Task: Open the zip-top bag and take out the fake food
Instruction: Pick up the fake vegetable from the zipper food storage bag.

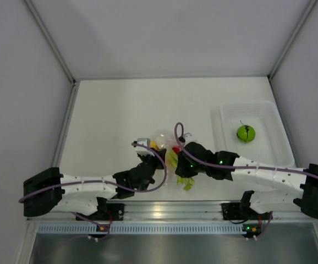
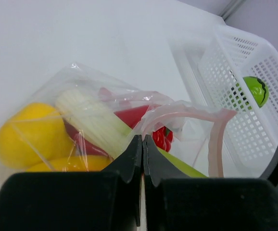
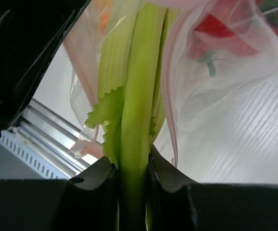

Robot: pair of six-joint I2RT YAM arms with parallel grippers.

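- Left gripper [image 2: 142, 147]: fingers pressed together on the lip of the zip-top bag [image 2: 76, 86], which lies mid-table between the arms. The pink zip strip [image 2: 196, 111] gapes open.
- Right gripper [image 3: 133, 168]: clamped on the green end of the celery stalk [image 3: 135, 86], which protrudes from the bag mouth.
- Other fake food: yellow piece [image 2: 31, 132] and red pepper [image 2: 134, 115] are inside the bag; green ball [image 2: 254, 90] sits in the tray [image 2: 235, 48].
- Recommendation: draw the stalk straight out along its length while the left gripper anchors the lip. A sideways pull risks dragging the bag or snagging the film.

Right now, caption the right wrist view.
Right end effector clamps a green plastic celery stalk protruding from the clear zip-top bag.
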